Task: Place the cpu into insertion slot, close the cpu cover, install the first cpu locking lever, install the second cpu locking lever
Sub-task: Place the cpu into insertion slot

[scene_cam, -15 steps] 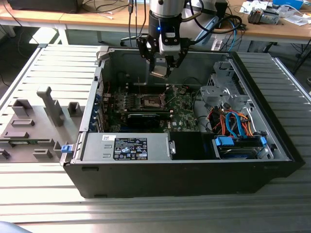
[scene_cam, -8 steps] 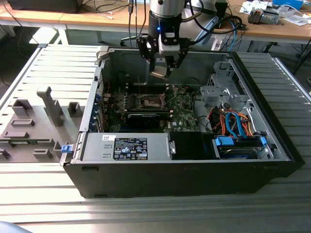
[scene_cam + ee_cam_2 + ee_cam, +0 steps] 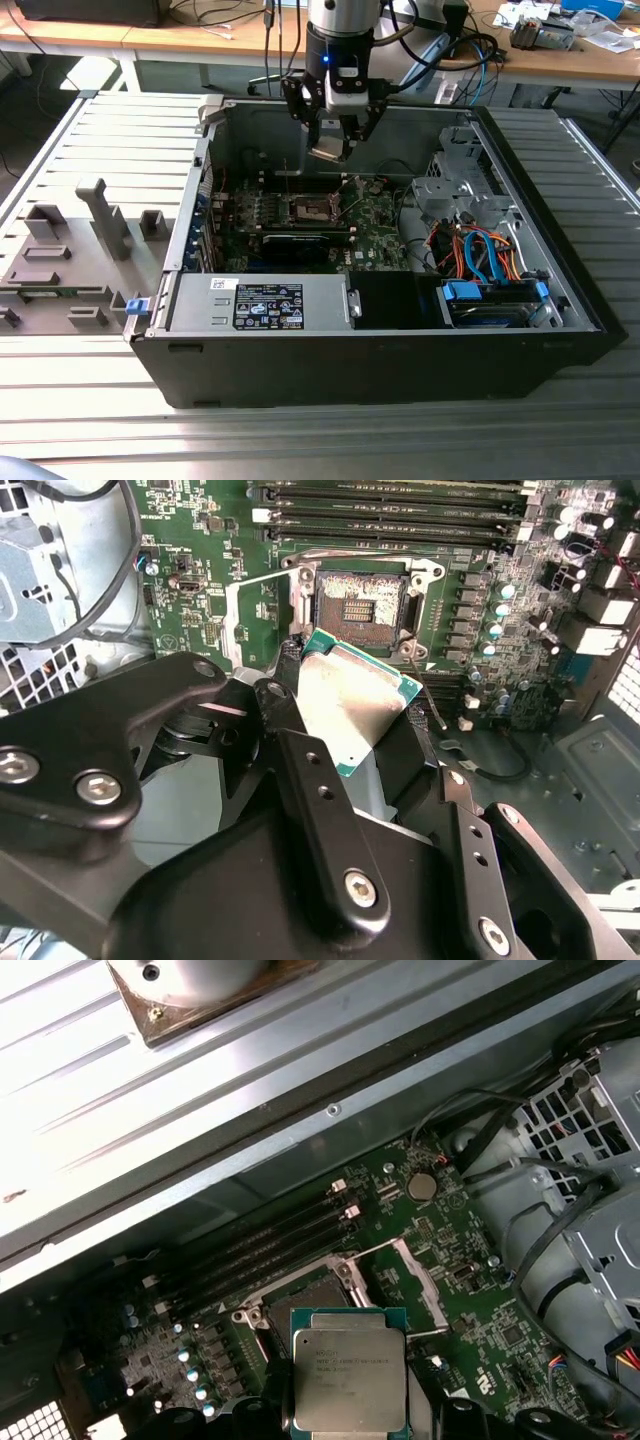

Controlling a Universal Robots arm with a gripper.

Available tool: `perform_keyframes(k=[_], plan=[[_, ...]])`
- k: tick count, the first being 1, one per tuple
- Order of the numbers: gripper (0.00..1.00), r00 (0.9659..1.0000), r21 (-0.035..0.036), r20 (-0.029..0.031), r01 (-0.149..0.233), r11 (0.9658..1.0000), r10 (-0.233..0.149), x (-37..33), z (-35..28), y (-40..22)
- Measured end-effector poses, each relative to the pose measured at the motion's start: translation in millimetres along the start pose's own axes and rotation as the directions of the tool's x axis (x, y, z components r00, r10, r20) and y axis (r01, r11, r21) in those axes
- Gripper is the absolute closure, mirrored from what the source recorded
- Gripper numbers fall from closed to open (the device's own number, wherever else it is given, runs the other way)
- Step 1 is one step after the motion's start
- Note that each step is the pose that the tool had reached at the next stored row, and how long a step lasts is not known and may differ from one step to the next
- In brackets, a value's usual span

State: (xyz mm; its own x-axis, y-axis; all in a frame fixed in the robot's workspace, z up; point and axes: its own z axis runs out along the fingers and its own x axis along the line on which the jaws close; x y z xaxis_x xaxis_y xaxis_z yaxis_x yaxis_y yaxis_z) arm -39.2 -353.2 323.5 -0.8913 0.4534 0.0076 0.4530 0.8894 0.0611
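While the cpu [image 3: 352,705] is clamped by its edges between the black fingers [image 3: 312,790], the gripper [image 3: 332,140] is seen hanging inside the open computer case [image 3: 400,370], well above the green circuit board [image 3: 380,215]. The chip's dull silver top is shown to both wrist views, and its green border is visible in the first wrist view [image 3: 348,1380]. The insertion slot [image 3: 360,608] is noted on the board beyond the chip, uncovered, with its dark contact field exposed; no contact between chip and slot is observed. The cpu cover [image 3: 422,1282] is recorded swung open, lying just beside the slot. Long black memory slots [image 3: 270,1240] are seen near the slot. Blue and orange cables [image 3: 480,250] are bundled toward the exterior view's right. The case is rested on a slatted metal table [image 3: 300,440].
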Motion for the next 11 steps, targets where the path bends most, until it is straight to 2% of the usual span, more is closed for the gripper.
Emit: perform_keyframes(k=[11], plan=[[0.46, 0.9997, 0.0031, 0.0033, -0.025, 0.9997, 0.025, 0.0, 0.4, 0.0]])
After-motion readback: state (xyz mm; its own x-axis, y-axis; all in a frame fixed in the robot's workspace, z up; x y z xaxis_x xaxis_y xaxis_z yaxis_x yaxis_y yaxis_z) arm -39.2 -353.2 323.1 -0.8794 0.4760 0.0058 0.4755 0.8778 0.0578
